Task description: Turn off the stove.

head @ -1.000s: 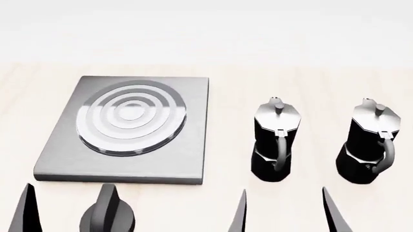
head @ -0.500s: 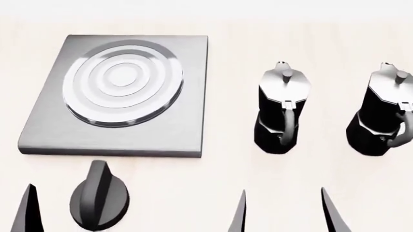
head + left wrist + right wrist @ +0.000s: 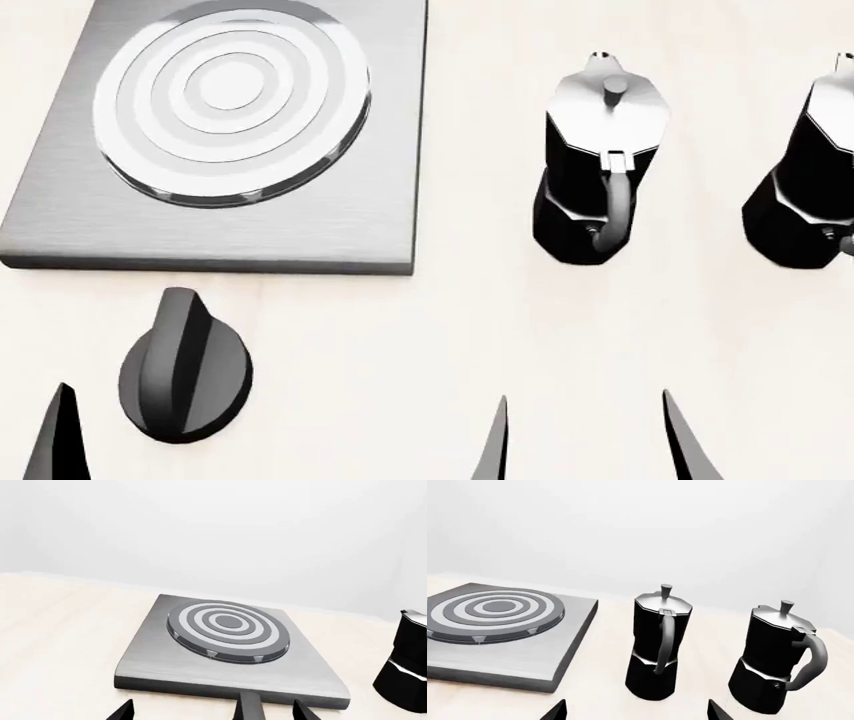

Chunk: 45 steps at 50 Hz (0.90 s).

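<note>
your stove: flat grey square plate, ringed burner centred. black ridged knob sits apart, just before its front edge.

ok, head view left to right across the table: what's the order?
knob → stove → nearer moka pot → second moka pot, cut off at the right edge. The knob sits in front of the stove plate, its centre slightly left of the plate's.
</note>
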Motion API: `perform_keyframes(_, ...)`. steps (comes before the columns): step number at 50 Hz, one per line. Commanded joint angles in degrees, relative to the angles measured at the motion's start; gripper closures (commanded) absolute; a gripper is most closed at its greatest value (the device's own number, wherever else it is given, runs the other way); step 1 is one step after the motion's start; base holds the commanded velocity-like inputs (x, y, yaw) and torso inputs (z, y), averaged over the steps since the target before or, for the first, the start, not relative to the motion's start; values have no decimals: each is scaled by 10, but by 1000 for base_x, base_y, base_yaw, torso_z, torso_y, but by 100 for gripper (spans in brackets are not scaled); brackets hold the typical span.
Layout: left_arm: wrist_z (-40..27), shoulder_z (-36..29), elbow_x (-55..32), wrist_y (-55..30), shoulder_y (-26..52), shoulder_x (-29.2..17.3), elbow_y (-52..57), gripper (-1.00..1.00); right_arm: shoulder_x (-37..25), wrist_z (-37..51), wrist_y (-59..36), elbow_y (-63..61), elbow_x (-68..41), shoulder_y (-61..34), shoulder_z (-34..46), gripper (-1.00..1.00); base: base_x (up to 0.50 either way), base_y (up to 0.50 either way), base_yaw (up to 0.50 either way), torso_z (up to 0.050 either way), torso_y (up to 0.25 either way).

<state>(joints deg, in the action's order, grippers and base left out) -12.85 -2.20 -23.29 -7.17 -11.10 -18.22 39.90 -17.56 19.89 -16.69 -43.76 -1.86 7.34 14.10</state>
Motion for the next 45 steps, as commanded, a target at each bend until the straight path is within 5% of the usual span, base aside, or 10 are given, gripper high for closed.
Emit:
perform_keyframes(1, -2, -2, -3, 3, -1, -1, 0, -100, -3, 3, -1, -1, -2, -1, 2, -100, 0, 0, 0, 0, -92)
perform_keyframes(26, -43, -63, -11, -66, 30, 7, 95, -100, -9, 7, 9, 8, -15, -1, 1, -100, 0, 0, 0, 0, -9)
perform_keyframes(45, -63, -138, 22, -95, 114, 44, 33, -100, -12, 11, 8, 14, -19, -4, 4, -100, 0, 0, 0, 0, 0)
